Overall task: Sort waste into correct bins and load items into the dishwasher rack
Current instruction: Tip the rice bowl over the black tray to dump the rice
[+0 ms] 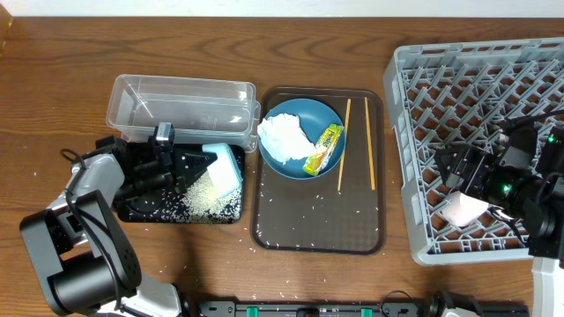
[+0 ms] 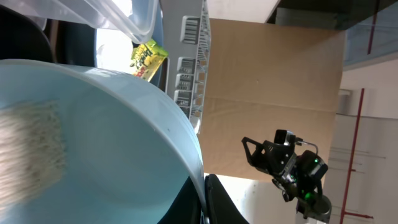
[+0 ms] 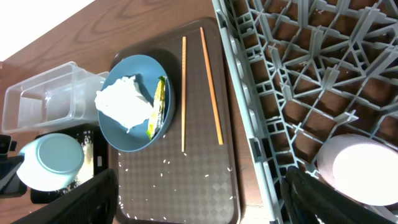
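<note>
Green cup (image 2: 112, 137): L fingers (image 2: 217, 205) clamped, rice (image 2: 34, 155) inside seen L-wrist only | R fingers (image 3: 93, 199) apart over rack (image 3: 298, 74)

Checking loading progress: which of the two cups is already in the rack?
The pinkish cup, in the grey rack; the pale green cup is held by the left gripper over the black tray.

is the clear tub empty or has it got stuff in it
Empty: overhead, the clear tub shows only its bare walls and floor; the napkin and wrapper lie on the blue plate.
</note>
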You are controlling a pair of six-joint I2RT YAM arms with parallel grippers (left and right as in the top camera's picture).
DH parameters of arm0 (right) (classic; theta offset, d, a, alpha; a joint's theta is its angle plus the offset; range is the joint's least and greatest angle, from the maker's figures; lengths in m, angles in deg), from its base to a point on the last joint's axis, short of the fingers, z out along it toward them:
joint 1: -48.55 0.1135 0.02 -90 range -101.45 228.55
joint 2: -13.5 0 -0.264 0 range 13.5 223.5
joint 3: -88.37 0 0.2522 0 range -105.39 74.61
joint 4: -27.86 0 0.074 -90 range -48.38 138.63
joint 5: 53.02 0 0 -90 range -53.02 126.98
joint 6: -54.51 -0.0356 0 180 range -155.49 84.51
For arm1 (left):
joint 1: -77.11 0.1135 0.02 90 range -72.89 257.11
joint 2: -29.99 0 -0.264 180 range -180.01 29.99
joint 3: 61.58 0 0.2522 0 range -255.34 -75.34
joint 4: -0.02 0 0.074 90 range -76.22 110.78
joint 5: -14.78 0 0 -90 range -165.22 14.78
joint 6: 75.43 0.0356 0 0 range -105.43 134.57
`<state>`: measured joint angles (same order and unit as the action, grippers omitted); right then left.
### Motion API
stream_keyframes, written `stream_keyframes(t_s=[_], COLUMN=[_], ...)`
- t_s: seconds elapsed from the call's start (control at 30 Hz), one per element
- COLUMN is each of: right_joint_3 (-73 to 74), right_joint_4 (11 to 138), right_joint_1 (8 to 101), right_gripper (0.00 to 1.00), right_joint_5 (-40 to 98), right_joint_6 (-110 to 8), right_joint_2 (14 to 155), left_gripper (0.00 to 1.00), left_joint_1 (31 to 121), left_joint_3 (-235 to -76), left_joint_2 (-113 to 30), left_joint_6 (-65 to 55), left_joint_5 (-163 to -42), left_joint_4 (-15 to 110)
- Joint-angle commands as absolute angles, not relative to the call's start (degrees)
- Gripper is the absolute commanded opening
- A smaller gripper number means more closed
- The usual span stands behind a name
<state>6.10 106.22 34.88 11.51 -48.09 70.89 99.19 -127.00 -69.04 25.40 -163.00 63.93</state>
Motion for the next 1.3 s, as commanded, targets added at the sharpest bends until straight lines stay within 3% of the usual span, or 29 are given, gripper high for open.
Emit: stream_keyframes(t_s=[0.0, 0.13, 0.23, 0.33, 0.57, 0.63, 0.77, 0.87, 0.93, 1.27], right_joint_3=[5.84, 5.84, 5.84, 5.84, 5.84, 5.84, 5.84, 5.84, 5.84, 5.84], right_joint_4=[106.16, 106.14, 106.11, 106.51, 106.75, 106.86, 107.21, 107.18, 107.21, 106.97], right_joint_1=[35.51, 35.51, 35.49, 35.51, 35.49, 35.51, 35.51, 35.51, 35.51, 35.51], right_gripper=[0.82, 0.82, 0.83, 0.83, 0.83, 0.82, 0.84, 0.84, 0.84, 0.84], right_joint_5=[11.70, 11.70, 11.70, 11.70, 11.68, 11.68, 11.70, 11.68, 11.70, 11.70], right_joint_6=[-48.73, -48.73, -48.73, -48.70, -48.73, -48.70, -48.68, -48.73, -48.70, -48.70], right_joint_2=[70.89, 70.89, 70.89, 70.89, 70.89, 70.87, 70.89, 70.89, 70.89, 70.89], left_gripper=[0.06, 0.06, 0.06, 0.06, 0.06, 0.06, 0.06, 0.06, 0.06, 0.06], left_joint_1=[99.48, 99.61, 100.20, 100.20, 100.72, 101.12, 100.81, 102.21, 101.66, 96.90], left_joint_3=[-126.83, -126.83, -126.83, -126.96, -126.92, -126.65, -126.70, -126.59, -126.85, -128.77], left_joint_2=[-68.77, -68.38, -68.71, -68.64, -68.69, -68.64, -67.48, -67.72, -67.07, -54.76], left_joint_6=[26.67, 32.06, 24.44, 30.29, 24.79, 22.12, 33.46, 29.27, 36.24, 37.24], left_joint_5=[-165.37, -164.43, -159.79, -165.15, -160.82, -165.37, -160.58, -163.20, -165.26, -151.88], left_joint_4=[65.31, 65.11, 61.64, 62.27, 58.38, 62.40, 67.89, 70.62, 75.65, 80.85])
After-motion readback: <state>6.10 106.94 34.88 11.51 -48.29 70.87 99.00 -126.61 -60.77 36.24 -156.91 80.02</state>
